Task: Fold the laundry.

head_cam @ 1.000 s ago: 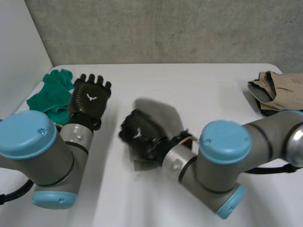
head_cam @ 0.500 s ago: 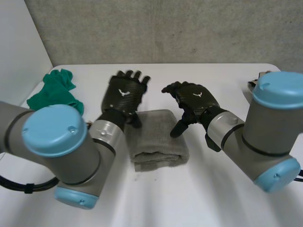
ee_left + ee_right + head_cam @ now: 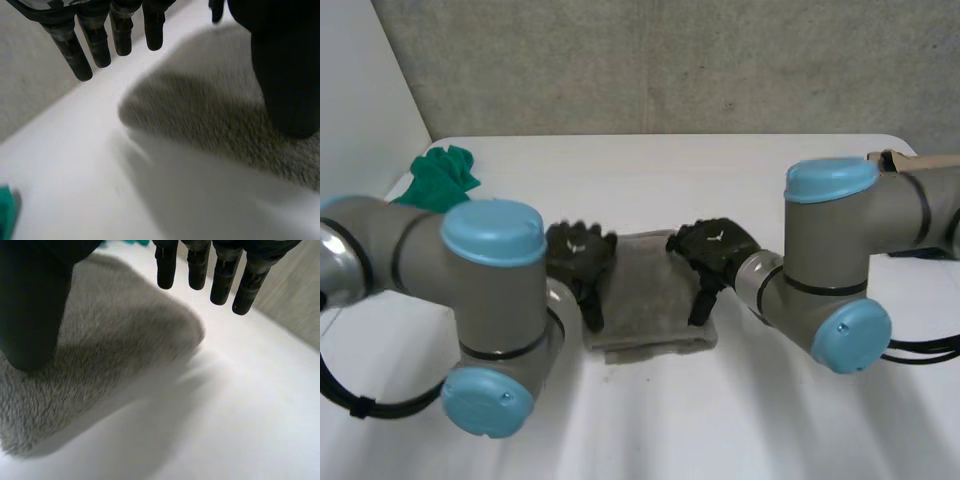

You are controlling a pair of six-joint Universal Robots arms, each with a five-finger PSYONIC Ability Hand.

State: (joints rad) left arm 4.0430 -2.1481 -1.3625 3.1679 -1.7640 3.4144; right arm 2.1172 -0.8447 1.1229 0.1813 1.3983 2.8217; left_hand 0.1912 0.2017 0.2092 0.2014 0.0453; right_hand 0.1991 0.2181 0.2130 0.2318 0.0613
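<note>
Both arms dropped since half a second ago: left robot hand and right robot hand flank the folded grey towel on the desk, both released, gripping nothing. Likely lining up the next fold.

L hand, R hand now lower, beside grey towel

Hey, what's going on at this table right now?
A two-armed robot is folding laundry. A grey towel lies folded in the middle of the white table, with the left hand at one side edge and the right hand at the other, fingers straight. A green cloth lies beyond the left arm, a tan garment behind the right arm.
</note>
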